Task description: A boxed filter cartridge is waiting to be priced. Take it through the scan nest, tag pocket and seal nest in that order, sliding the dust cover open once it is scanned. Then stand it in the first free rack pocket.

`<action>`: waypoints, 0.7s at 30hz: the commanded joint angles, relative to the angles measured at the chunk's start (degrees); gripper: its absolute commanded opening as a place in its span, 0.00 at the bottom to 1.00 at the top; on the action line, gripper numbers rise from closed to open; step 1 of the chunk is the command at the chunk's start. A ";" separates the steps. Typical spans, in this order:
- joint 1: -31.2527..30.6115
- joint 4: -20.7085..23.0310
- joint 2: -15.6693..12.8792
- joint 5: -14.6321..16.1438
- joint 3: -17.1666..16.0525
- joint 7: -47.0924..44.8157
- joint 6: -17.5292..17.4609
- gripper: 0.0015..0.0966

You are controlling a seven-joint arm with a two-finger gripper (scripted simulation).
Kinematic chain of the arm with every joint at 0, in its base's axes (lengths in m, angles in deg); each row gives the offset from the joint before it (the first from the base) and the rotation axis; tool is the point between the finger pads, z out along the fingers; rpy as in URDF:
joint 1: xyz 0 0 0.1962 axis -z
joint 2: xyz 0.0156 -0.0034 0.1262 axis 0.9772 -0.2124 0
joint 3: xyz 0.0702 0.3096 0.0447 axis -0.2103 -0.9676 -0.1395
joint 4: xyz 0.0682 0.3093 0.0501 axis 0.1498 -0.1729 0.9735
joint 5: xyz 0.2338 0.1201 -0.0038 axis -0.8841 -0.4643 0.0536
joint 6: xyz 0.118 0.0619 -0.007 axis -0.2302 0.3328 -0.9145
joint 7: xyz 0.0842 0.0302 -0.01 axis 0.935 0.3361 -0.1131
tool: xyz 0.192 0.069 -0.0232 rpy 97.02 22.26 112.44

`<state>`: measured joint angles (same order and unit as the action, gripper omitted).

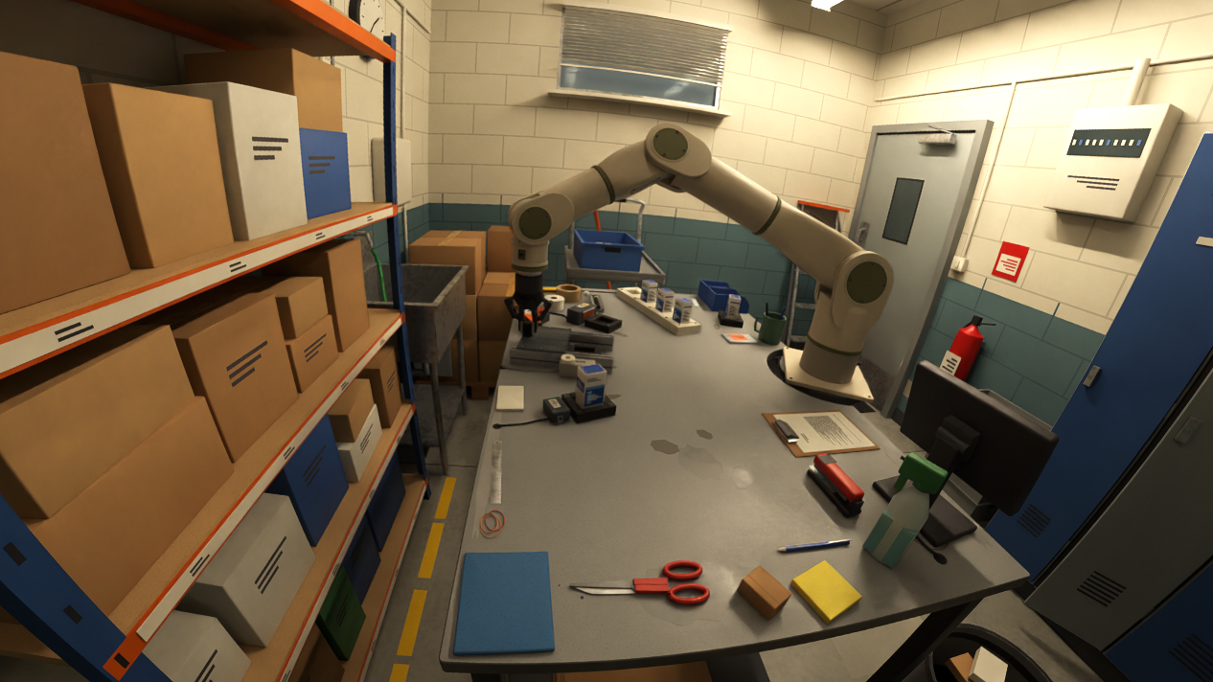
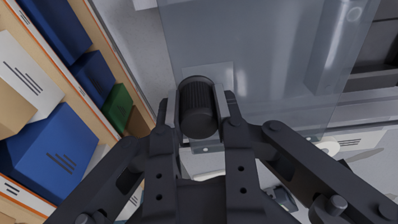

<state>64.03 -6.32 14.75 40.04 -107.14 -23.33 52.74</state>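
Observation:
A dark ribbed knob [image 2: 198, 107] on the clear dust cover [image 2: 252, 61] sits in my gripper [image 2: 198, 112], which is closed around it at the bench's far left edge [image 1: 528, 321]. The cover lies over a grey station [image 1: 564, 346] with rails. The boxed filter cartridge [image 1: 590, 384], white and blue, stands upright in a black nest [image 1: 591, 409] nearer the camera, apart from my gripper. A long rack [image 1: 658, 309] at the far end holds three similar boxes. Another small black nest [image 1: 604, 322] sits just beyond the covered station.
Shelving [image 1: 170, 339] packed with cartons runs along the left, close to the bench edge. The arm's base [image 1: 827, 373] stands on the right side. A tape roll [image 1: 572, 365], clipboard [image 1: 818, 433], stapler [image 1: 835, 483], scissors [image 1: 653, 585] and blue pad [image 1: 504, 602] lie on the bench.

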 commanded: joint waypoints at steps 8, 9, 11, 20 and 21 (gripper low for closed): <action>0.00 -0.01 0.06 0.01 -0.01 0.02 -0.05 0.07; 0.00 -0.01 0.06 0.01 -0.01 0.02 -0.05 0.07; 0.00 -0.01 0.06 0.01 -0.01 0.02 -0.05 0.08; 0.00 -0.01 0.06 0.01 -0.01 0.02 -0.05 0.27; 0.00 -0.01 0.06 0.01 -0.01 0.02 -0.05 0.29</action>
<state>64.03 -6.35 14.76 40.05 -107.13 -23.31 52.69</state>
